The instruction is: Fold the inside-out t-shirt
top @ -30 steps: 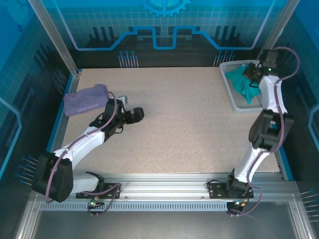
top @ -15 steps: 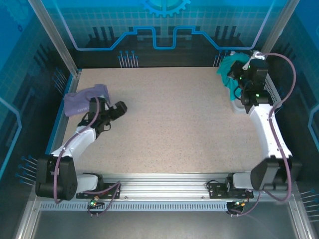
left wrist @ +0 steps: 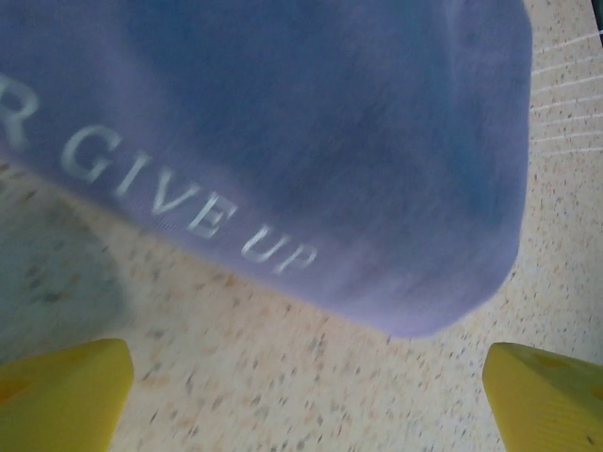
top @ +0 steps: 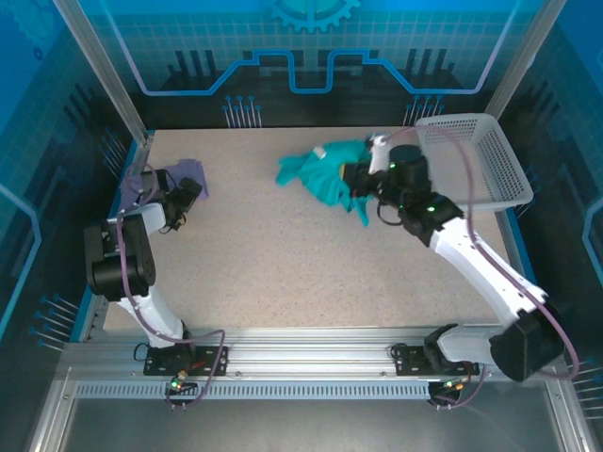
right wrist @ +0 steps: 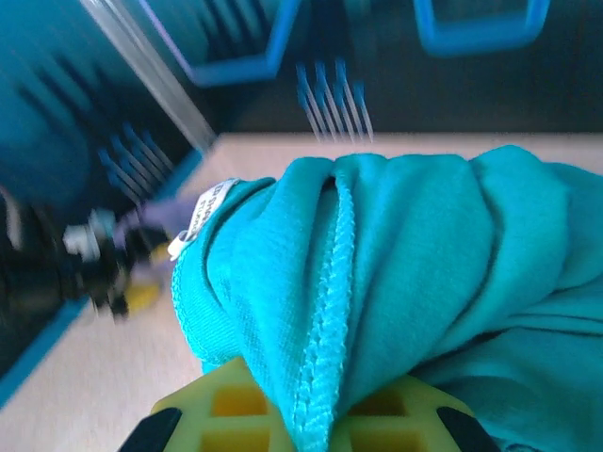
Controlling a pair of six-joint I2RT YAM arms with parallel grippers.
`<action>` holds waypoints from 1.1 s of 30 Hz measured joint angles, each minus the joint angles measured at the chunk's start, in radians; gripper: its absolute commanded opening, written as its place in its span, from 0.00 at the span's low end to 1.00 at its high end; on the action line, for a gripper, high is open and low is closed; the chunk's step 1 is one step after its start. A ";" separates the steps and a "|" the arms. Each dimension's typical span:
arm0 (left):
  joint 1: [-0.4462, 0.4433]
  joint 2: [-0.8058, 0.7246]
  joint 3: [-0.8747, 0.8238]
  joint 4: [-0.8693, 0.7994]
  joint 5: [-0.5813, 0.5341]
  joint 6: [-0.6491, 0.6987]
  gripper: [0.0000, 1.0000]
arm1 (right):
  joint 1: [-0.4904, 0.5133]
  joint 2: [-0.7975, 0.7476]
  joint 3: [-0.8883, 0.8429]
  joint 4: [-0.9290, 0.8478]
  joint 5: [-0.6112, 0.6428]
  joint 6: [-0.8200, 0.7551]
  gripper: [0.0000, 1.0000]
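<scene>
The teal-green t-shirt [top: 325, 174] hangs bunched over the back middle of the table, seams outward, a pale label [right wrist: 203, 212] at its neck. My right gripper [top: 363, 176] is shut on the t-shirt [right wrist: 405, 282], whose cloth is pinched between the yellow fingers [right wrist: 226, 414]. My left gripper [top: 191, 188] is at the far left beside the lavender garment. In the left wrist view its yellow fingertips [left wrist: 61, 395] stand wide apart and open, with bare table between them.
A lavender-purple folded garment [left wrist: 283, 141] printed "GIVE UP" lies at the back left corner [top: 184, 170]. A white mesh basket [top: 476, 155] stands tilted at the back right. The speckled table [top: 301, 264] is bare across the middle and front.
The right arm has swung left, pulling the teal t-shirt out of the basket to the table's back middle. The left arm has drawn back toward the lavender garment.
</scene>
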 measured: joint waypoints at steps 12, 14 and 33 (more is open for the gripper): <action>0.100 0.120 0.141 -0.038 0.018 0.012 0.97 | 0.042 0.117 -0.018 -0.058 -0.068 0.026 0.06; 0.115 0.131 0.166 -0.051 0.018 0.016 0.97 | 0.044 0.134 -0.006 -0.058 -0.071 0.027 0.06; 0.167 0.160 0.232 -0.083 0.026 0.029 0.98 | 0.091 0.173 0.148 -0.209 -0.129 -0.041 0.07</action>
